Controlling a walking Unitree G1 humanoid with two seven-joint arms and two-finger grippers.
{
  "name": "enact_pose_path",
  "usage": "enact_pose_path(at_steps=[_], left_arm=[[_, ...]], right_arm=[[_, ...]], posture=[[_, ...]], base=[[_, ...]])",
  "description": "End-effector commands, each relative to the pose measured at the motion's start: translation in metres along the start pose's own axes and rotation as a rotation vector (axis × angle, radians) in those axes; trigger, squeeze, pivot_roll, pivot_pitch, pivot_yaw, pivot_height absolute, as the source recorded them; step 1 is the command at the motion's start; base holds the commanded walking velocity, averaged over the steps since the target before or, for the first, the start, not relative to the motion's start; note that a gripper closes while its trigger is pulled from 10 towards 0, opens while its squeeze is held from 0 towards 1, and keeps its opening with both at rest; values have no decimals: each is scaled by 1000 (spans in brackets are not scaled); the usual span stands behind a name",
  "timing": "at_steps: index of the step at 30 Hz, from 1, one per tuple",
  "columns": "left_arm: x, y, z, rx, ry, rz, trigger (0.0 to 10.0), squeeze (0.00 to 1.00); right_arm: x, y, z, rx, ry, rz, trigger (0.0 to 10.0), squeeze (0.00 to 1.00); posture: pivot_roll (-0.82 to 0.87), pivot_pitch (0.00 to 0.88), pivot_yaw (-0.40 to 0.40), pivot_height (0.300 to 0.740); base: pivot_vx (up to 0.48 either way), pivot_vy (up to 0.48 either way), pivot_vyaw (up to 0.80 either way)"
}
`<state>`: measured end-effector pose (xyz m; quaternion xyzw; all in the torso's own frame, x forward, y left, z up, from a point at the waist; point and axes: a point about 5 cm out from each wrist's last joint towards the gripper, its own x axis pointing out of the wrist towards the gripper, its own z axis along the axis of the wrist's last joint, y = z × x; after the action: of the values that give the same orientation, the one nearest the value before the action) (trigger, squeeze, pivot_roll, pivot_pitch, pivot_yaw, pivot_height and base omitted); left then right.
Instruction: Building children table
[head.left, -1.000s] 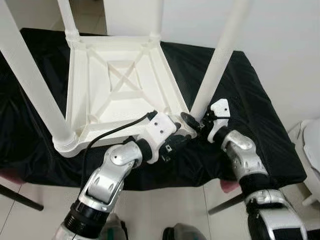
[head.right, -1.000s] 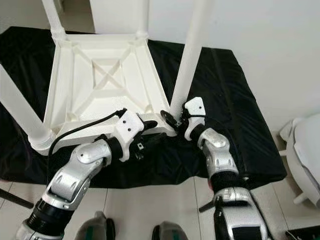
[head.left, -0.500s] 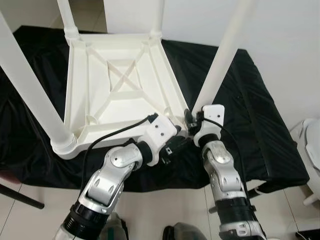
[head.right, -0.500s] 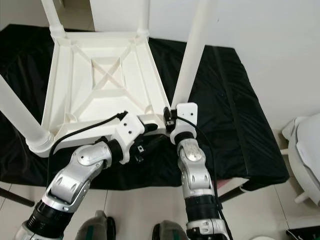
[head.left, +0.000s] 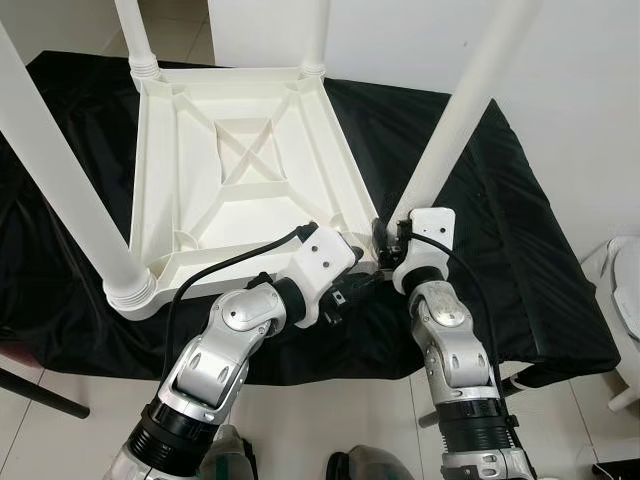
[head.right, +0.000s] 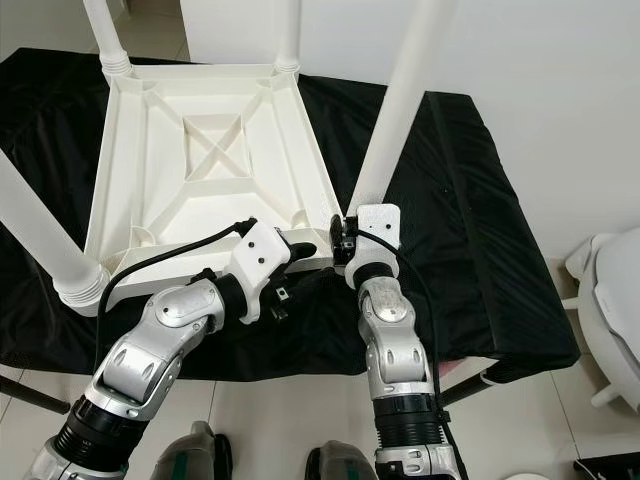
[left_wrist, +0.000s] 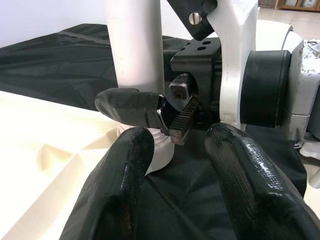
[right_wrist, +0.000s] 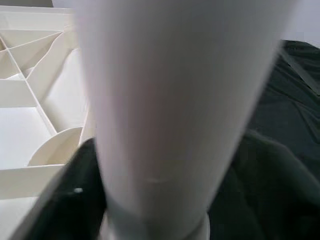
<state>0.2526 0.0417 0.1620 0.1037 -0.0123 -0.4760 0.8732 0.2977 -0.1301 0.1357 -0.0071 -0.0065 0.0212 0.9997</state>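
Note:
A white children's table (head.left: 150, 200) lies upside down on a black cloth, its legs pointing up. The near right leg (head.left: 455, 120) leans to the right above its corner socket. My right gripper (head.left: 385, 235) is shut on the base of this leg; in the right wrist view the leg (right_wrist: 170, 100) stands between the black fingers (right_wrist: 75, 200). My left gripper (head.left: 352, 292) is open just in front of that corner, a little apart from it. In the left wrist view its fingers (left_wrist: 125, 175) frame the right gripper (left_wrist: 165, 112) clamped on the leg (left_wrist: 134, 55).
The black cloth (head.left: 500, 250) covers a low stand that ends near my arms. A thick near left leg (head.left: 60, 170) and two far legs (head.left: 135, 35) rise toward the camera. A white wall stands behind, a white object (head.left: 625, 290) at the right, tiled floor below.
My right arm has swung in from the right to sit straight in front of the leg's base. The leg's top leans further right. The left arm has hardly moved.

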Motion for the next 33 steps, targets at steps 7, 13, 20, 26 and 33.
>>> enact_pose_path(at_steps=[7, 13, 20, 26, 33], left_arm=[[1, 4, 0, 11, 7, 42, 10000, 0], [0, 5, 0, 13, 9, 41, 10000, 0], [1, 8, 2, 20, 5, 44, 10000, 0], [-1, 8, 2, 21, 8, 56, 10000, 0], [-2, 7, 2, 18, 8, 60, 10000, 0]], right_arm=[[16, -12, -1, 75, 13, 235, 10000, 1000], [21, -10, 5, -7, -16, 486, 10000, 0], [34, -4, -4, -88, 13, 693, 10000, 0], [44, -12, -10, -98, 39, 692, 7490, 0], [51, -28, -13, -120, 56, 668, 0, 0]], posture=[[-86, 0, -64, 740], [-85, 0, -62, 740], [-66, 0, -61, 740], [-47, 0, -70, 740], [-44, 0, -69, 740]], base=[[0, 0, 0], [0, 0, 0], [0, 0, 0], [0, 0, 0], [0, 0, 0]])
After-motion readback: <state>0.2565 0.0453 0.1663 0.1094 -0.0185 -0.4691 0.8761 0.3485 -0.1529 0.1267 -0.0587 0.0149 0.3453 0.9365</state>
